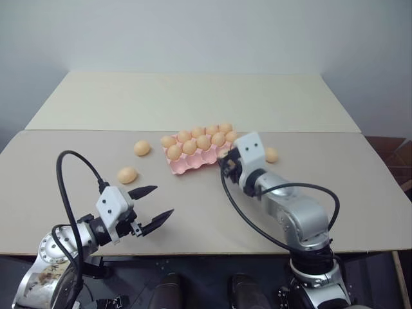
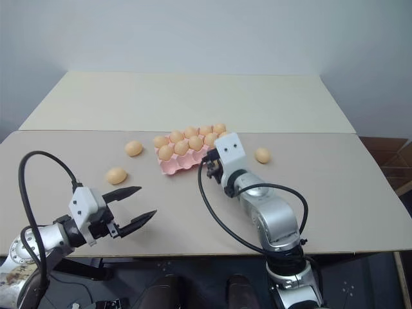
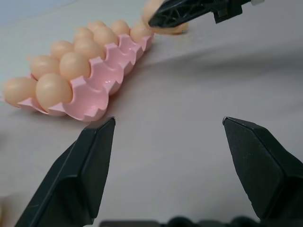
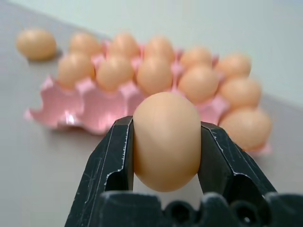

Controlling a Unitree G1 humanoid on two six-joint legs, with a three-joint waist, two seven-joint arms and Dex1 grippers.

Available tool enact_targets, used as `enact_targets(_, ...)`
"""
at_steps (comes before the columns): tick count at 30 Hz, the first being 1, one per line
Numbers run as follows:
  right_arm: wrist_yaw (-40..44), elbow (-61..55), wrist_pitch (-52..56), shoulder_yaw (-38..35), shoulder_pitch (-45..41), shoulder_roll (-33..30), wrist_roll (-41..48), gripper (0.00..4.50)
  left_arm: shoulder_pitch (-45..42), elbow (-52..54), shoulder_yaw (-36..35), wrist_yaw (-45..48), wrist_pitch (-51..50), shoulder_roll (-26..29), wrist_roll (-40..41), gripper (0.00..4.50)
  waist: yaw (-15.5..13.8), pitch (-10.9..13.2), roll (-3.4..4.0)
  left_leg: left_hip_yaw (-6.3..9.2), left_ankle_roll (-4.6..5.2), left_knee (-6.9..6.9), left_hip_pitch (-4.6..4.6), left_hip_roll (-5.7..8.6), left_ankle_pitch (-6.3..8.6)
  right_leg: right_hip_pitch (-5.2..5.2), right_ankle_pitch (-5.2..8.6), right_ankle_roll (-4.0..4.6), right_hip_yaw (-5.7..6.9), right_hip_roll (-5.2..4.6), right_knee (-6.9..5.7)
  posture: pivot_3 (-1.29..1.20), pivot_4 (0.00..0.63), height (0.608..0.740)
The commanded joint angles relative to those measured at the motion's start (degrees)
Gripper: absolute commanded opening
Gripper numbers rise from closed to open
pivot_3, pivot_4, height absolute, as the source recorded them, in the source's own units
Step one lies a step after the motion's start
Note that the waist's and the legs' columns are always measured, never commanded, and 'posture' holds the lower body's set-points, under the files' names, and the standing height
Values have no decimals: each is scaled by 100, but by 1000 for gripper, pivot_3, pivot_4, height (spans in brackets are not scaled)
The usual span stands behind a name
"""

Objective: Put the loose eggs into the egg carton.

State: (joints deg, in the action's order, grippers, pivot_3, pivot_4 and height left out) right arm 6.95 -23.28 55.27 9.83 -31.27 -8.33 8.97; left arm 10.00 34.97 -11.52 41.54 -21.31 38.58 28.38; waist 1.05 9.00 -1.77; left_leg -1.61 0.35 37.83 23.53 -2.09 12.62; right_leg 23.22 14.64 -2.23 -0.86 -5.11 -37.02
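the left pincer [image 1: 152, 207] hung over the near left part of the pale surface [image 1: 360, 193], its two black fingers spread wide with nothing between them, tips pointing toward the right and a little away. just beyond it lay a loose egg [image 1: 127, 174] on the surface, apart from the fingers. a second loose egg [image 1: 141, 148] lay farther back, a bit to the right of the first and near the left end of the egg carton [image 1: 187, 164].

the right pincer [image 4: 165, 142] was nearer the middle, just at the carton's near right corner. in the right wrist view its fingers [image 4: 113, 161] were closed on an egg [image 4: 165, 141], one finger pressed to each side, the egg standing tall between them; whether that egg was clear of the surface could not be told.

the pink carton lay at the middle of the surface, set at a slant so that its right end lay farther away than its left. its two far rows were full of eggs, about ten in all. the near row showed empty cups along the left and middle; its right end was hidden behind the right arm.

a third loose egg [image 1: 271, 154] lay on the surface just right of the right pincer, near the carton's right end.
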Motion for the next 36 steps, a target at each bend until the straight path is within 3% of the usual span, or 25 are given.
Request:
enact_targets(1,39,646,-731,58,-318,40,-236,1649,-206,461,-174,-274,-475,-8,511,3928,2,0,0,0,0,0,0,0,0,-1,0,0,0,0,0,0,150,740)
enact_targets(11,123,2716,-2178,56,-894,110,-728,1649,51,718,31,-321,-577,126,209,3928,18,3,2,-16,0,0,4,2,0,3,-1,1,-2,-1,-1,0,150,740)
enact_targets(28,297,3017,-2095,8,-938,222,-916,1649,-179,863,71,-438,-825,140,294,3928,15,3,3,-11,0,-1,4,2,0,3,-2,2,-1,-2,-2,0,150,740)
enact_targets(29,270,3042,-2097,-2,-941,229,-942,2358,-192,866,75,-444,-836,140,297,3928,15,3,3,-11,0,-1,3,2,0,3,-2,2,-1,-2,-2,0,150,740)
enact_targets(35,287,3023,-2054,-31,-970,234,-941,4399,-255,881,85,-464,-890,125,299,3928,15,3,3,-11,0,-1,4,2,0,3,-2,2,-1,-2,-2,0,150,740)
enact_targets(36,309,2971,-2052,-44,-972,237,-914,4473,-262,884,89,-469,-891,124,293,3928,15,3,3,-11,0,-1,4,2,0,3,-2,2,-2,-2,-2,0,150,740)
